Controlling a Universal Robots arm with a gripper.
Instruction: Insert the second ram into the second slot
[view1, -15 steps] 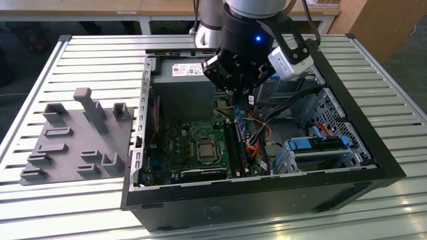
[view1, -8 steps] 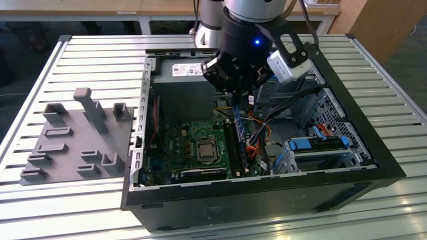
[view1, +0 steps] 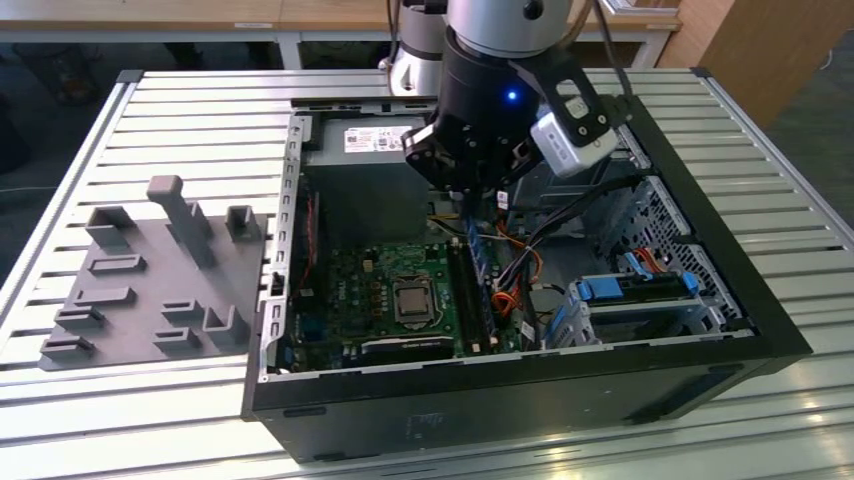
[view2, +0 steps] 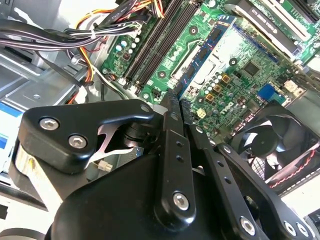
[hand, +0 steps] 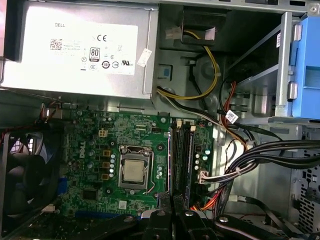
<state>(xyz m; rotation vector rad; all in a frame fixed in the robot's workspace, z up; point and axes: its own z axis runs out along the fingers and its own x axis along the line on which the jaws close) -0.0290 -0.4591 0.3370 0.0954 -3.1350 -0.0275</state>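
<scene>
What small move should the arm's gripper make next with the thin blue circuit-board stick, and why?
Probably a short, straight push downward. In the second wrist view the black gripper sits right at one end of the thin blue circuit-board stick, which stands on edge along the green motherboard's long black slots. Whether it is fully seated cannot be told, so pressing gently, without tilting, seems safest.

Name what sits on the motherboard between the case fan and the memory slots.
The processor socket. In the first wrist view it sits on the motherboard, with the fan on one side and the memory slots on the other.
</scene>
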